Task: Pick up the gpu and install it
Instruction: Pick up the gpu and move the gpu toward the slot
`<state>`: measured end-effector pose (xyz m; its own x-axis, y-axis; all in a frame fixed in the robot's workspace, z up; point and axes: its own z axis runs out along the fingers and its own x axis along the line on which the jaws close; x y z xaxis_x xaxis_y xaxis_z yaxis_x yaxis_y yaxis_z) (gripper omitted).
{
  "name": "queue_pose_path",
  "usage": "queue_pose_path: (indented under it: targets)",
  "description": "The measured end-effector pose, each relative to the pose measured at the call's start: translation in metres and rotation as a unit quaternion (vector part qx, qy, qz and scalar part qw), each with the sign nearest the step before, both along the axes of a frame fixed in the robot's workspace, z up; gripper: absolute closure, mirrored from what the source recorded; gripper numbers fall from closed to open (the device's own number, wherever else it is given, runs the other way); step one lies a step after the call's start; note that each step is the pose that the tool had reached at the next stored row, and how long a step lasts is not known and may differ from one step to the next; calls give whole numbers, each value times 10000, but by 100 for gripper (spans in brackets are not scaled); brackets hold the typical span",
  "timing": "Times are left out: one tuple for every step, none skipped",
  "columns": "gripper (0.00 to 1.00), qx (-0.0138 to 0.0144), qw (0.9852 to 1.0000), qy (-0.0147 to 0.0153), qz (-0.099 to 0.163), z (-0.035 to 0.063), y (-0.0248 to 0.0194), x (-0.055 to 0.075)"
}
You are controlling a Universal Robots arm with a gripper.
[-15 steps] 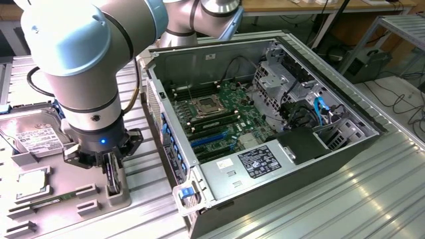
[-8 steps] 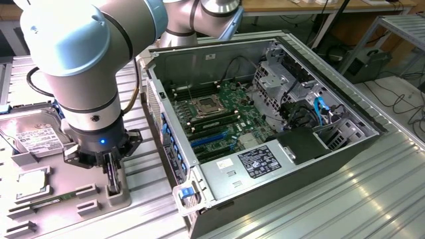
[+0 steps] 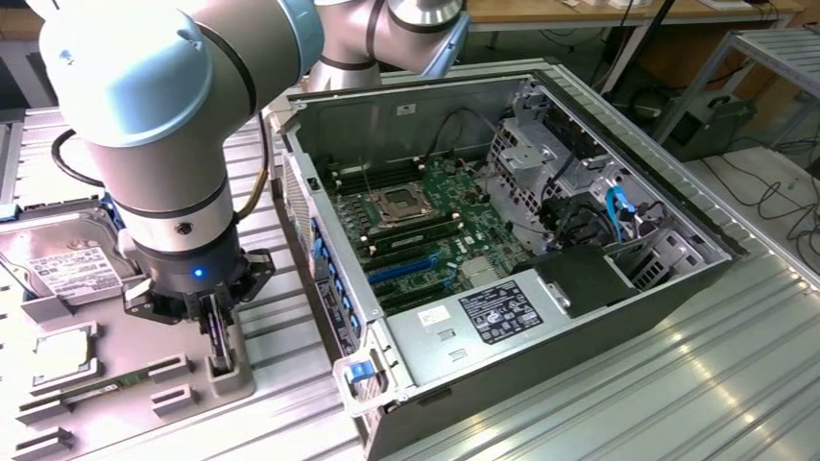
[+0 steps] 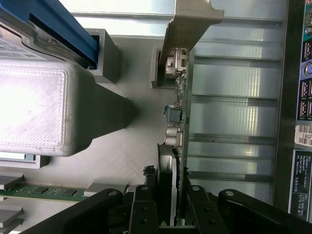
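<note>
Well, the gripper (image 4: 168,175) straddles the upright gpu (image 4: 174,116) in its holder (image 3: 233,380) — clamped or not, unclear.

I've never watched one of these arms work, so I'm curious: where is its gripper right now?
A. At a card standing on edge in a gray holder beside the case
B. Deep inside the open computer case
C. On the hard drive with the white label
A: the gripper is at the upper edge of the gpu, which stands on edge in the gray holder, outside the computer case.
</note>
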<state>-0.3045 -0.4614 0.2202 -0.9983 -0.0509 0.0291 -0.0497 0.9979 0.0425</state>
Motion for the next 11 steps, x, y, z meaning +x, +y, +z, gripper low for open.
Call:
queue_pose_path:
  targets:
    - [72,0,10000,0,0,0,0,0]
    - [72,0,10000,0,0,0,0,0]
    - [72,0,10000,0,0,0,0,0]
    - [72,0,10000,0,0,0,0,0]
    - [72,0,10000,0,0,0,0,0]
    - [72,0,10000,0,0,0,0,0]
    - [72,0,10000,0,0,0,0,0]
    - [72,0,10000,0,0,0,0,0]
    - [72,0,10000,0,0,0,0,0]
    - [72,0,10000,0,0,0,0,0]
    - [72,1,10000,-1,0,0,0,0]
